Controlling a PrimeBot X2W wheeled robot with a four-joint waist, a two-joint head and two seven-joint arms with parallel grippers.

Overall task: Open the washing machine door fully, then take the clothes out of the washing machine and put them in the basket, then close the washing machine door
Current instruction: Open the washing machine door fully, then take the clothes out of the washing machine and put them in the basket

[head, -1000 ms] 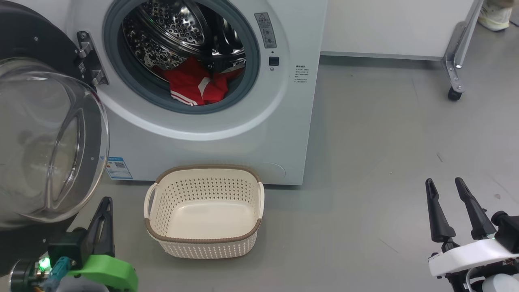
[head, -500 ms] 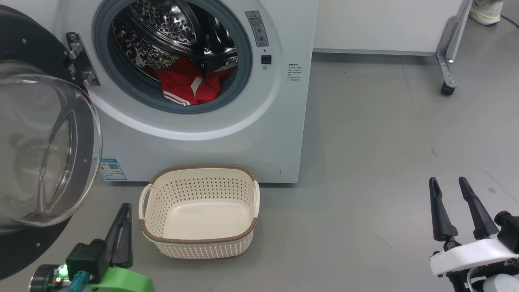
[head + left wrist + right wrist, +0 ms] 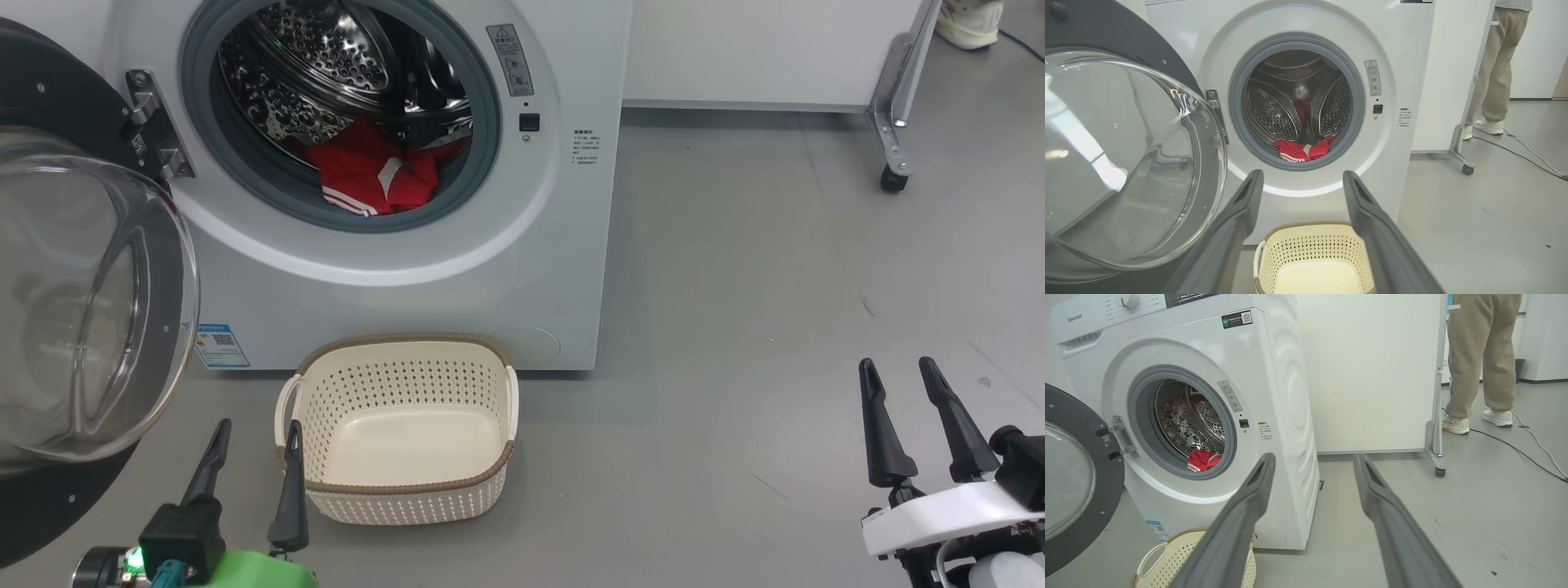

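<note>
The white washing machine (image 3: pixel 408 278) stands with its door (image 3: pixel 82 302) swung wide to the left, black rim and clear glass bowl facing me. Red clothes (image 3: pixel 367 175) with white stripes lie at the front of the steel drum, seen too in the left wrist view (image 3: pixel 1300 150) and the right wrist view (image 3: pixel 1202 460). The cream basket (image 3: pixel 400 482) sits empty on the floor below the opening. My left gripper (image 3: pixel 257 429) is open, low beside the basket's left handle, holding nothing. My right gripper (image 3: pixel 898 371) is open and empty over bare floor at the far right.
A white panel on a wheeled metal frame (image 3: pixel 894 122) stands right of the machine. A person in beige trousers (image 3: pixel 1482 355) stands behind it, with a cable (image 3: pixel 1527 445) trailing on the grey floor.
My left gripper's fingers were together and have now spread apart. The head camera has shifted slightly, so the machine and basket sit a little further left.
</note>
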